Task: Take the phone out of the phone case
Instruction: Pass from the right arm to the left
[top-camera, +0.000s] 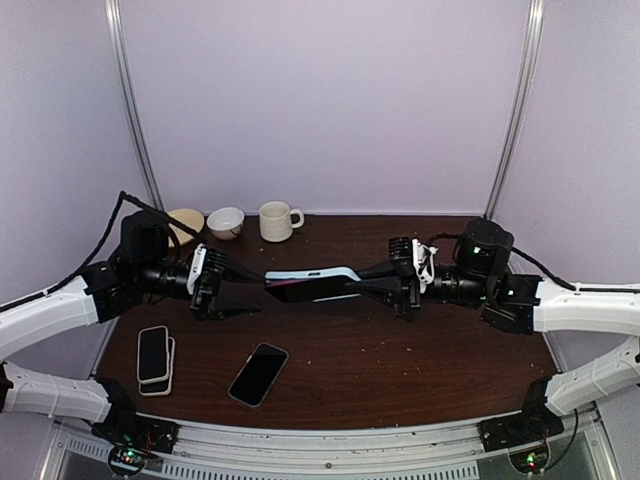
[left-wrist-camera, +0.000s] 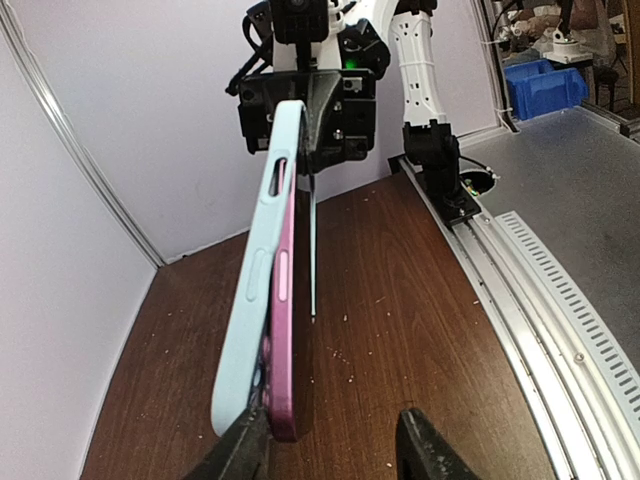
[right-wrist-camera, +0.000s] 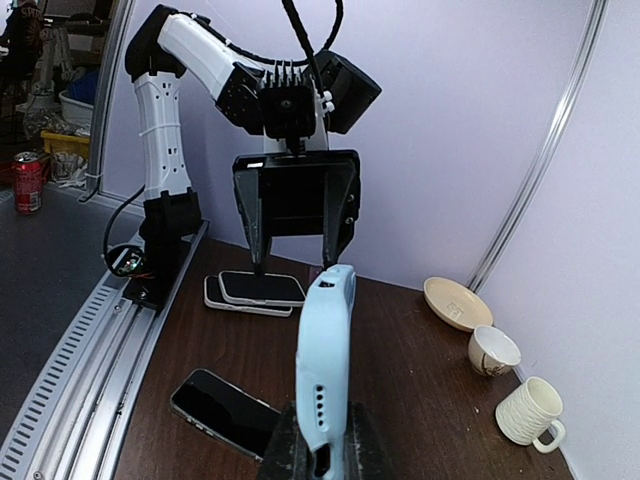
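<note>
A pink phone (top-camera: 318, 291) sits in a light blue phone case (top-camera: 308, 273), held level above the table between both arms. My right gripper (top-camera: 365, 283) is shut on the case's right end; in the right wrist view its jaws (right-wrist-camera: 322, 445) clamp the case (right-wrist-camera: 325, 350) on edge. My left gripper (top-camera: 258, 295) is open at the left end. In the left wrist view the phone (left-wrist-camera: 282, 330) stands partly away from the case (left-wrist-camera: 250, 310) at the near end. One of the left gripper's (left-wrist-camera: 335, 440) fingers (left-wrist-camera: 240, 450) touches that corner; the other stands well apart.
On the brown table (top-camera: 400, 350) lie two stacked phones (top-camera: 153, 358) at front left and a black phone (top-camera: 258, 373) beside them. A saucer (top-camera: 186, 222), a small cup (top-camera: 225, 221) and a ribbed mug (top-camera: 277, 220) stand at the back left by the wall.
</note>
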